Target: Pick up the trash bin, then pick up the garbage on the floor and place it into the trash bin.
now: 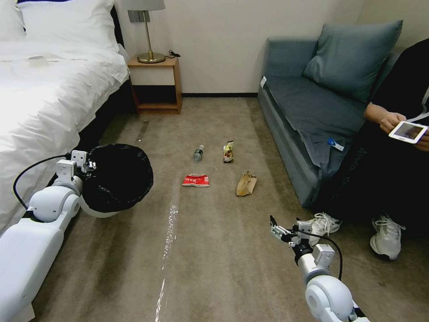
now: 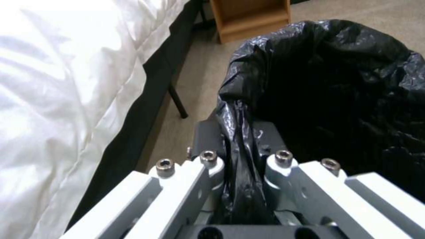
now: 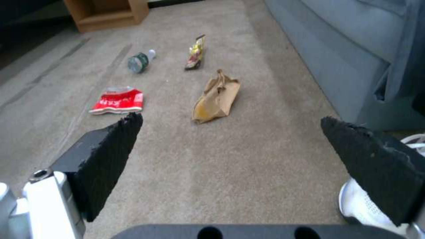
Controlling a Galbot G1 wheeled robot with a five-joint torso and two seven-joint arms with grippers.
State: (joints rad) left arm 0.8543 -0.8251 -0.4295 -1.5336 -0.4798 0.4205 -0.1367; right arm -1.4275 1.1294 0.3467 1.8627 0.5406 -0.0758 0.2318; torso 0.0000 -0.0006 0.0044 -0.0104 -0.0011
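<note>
My left gripper (image 1: 88, 166) is shut on the rim of the trash bin (image 1: 118, 176), a white bin with a black bag liner, held beside the bed. The left wrist view shows the jaws of this gripper (image 2: 241, 149) pinching the bag-covered rim of the bin (image 2: 336, 93). The garbage lies on the carpet ahead: a clear bottle (image 1: 198, 153), a red-and-white wrapper (image 1: 195, 180), a snack packet (image 1: 228, 151) and a tan paper scrap (image 1: 246, 184). My right gripper (image 1: 285, 232) hangs open, short of them. Its own view (image 3: 230, 119) faces the paper scrap (image 3: 217, 98), wrapper (image 3: 119, 101), bottle (image 3: 139, 61) and packet (image 3: 196, 53).
A white bed (image 1: 49, 89) runs along the left, with a wooden nightstand (image 1: 156, 85) at the far wall. A blue sofa (image 1: 308, 107) lines the right side. A seated person's white shoes (image 1: 324, 223) rest just right of my right gripper. Open carpet lies in the middle.
</note>
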